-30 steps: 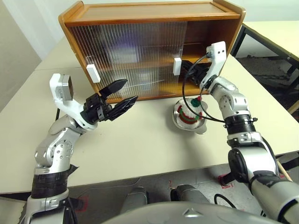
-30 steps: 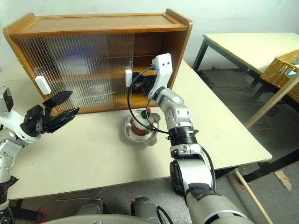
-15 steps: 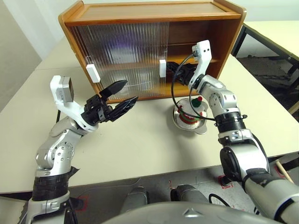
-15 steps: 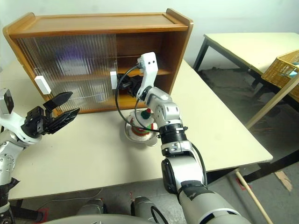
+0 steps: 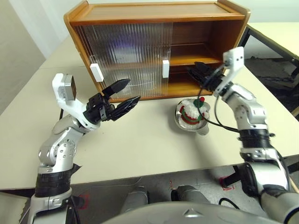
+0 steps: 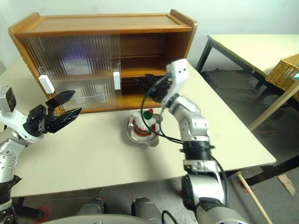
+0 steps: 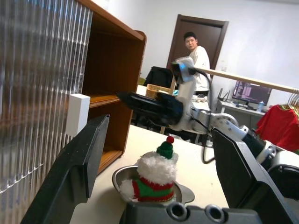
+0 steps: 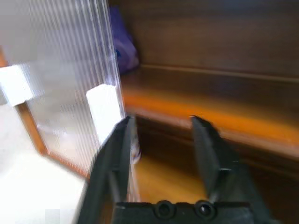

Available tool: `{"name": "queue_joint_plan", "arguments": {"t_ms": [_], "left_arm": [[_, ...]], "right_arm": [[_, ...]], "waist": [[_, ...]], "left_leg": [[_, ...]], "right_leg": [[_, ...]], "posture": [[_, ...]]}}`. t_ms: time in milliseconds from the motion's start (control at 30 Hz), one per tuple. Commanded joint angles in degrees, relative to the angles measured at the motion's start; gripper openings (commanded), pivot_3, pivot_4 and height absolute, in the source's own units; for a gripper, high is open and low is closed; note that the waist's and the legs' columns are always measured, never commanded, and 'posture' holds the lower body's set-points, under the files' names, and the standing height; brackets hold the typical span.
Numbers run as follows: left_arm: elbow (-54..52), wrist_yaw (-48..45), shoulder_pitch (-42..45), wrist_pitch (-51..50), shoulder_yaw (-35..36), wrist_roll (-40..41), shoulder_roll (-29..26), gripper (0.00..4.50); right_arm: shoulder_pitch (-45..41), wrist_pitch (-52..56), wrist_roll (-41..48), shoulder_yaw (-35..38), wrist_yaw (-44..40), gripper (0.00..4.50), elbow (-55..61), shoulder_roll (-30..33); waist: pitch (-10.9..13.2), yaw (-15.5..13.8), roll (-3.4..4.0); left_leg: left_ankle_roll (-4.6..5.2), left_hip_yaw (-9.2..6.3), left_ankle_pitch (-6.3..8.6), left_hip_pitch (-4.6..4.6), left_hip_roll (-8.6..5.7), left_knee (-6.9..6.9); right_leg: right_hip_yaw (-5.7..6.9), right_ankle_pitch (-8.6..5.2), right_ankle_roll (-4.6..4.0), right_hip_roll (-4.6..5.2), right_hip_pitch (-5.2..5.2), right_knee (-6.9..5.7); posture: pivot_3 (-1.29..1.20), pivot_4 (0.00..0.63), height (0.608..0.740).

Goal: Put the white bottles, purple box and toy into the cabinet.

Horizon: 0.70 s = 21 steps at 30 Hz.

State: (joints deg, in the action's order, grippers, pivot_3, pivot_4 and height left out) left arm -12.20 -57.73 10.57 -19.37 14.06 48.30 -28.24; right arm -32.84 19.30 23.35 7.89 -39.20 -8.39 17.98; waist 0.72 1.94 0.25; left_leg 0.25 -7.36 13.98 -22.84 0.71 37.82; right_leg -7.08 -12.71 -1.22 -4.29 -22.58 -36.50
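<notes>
The cabinet (image 5: 154,11) stands at the back of the table, its right side open and its ribbed doors slid left, with white handles (image 5: 165,68). The toy (image 5: 190,113) sits in a steel bowl (image 5: 180,122) in front of the opening. My right gripper (image 5: 192,69) hangs open and empty before the open shelves, just right of the door handle (image 8: 105,112). A purple box (image 8: 122,46) shows on the upper shelf behind the door. My left gripper (image 5: 132,89) is open and empty, level with the lower door. The white bottles are hidden.
A second table (image 6: 243,46) with a wicker basket (image 6: 285,70) stands to the right. A wooden stick (image 6: 252,196) leans below the table edge. In the left wrist view a person (image 7: 196,51) stands in the background.
My right gripper slid the door leftward by its handle, let go, opened and drew back to the right. The left arm has kept still.
</notes>
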Motion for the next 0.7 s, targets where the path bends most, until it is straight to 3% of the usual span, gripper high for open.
{"name": "queue_joint_plan", "arguments": {"t_ms": [33,100,467,700], "left_arm": [[1.1,-0.9,0.6,-0.1,-0.6,-0.5,-0.1,4.5],[1.4,-1.2,0.7,-0.1,-0.7,-0.5,-0.2,4.5],[1.9,-2.0,0.8,-0.6,-0.5,-0.6,-0.6,4.5],[1.1,-1.4,0.3,-0.9,0.0,-0.4,-0.8,4.5]], "right_arm": [[4.2,3.3,4.3,2.2,-1.5,3.98,6.0,2.1],[7.3,5.0,6.4,3.2,-2.7,4.45,9.2,3.8],[19.6,13.9,14.3,2.5,-7.1,4.45,20.1,10.2],[23.6,13.2,10.3,-2.9,-9.0,4.45,19.6,12.3]], "waist": [[0.0,0.2,0.0],[0.0,0.4,-0.01],[0.0,1.1,-0.06],[0.1,1.1,-0.06]], "left_leg": [[0.0,0.0,-0.01,0.01,0.0,0.01],[0.01,0.0,-0.01,0.06,0.0,0.04],[0.0,0.0,-0.03,0.14,-0.07,0.1],[-0.03,-0.01,-0.01,0.09,-0.09,0.09]], "right_leg": [[0.0,0.0,0.05,-0.01,0.02,0.0],[-0.01,-0.2,0.45,-0.02,0.08,0.0],[-0.05,-0.36,0.79,-0.02,0.25,0.01],[-0.08,-0.46,0.87,0.0,0.21,0.03]], "posture": [[-0.09,0.023,0.74],[-0.09,0.024,0.74],[-0.1,0.028,0.74],[-0.07,0.032,0.74]]}}
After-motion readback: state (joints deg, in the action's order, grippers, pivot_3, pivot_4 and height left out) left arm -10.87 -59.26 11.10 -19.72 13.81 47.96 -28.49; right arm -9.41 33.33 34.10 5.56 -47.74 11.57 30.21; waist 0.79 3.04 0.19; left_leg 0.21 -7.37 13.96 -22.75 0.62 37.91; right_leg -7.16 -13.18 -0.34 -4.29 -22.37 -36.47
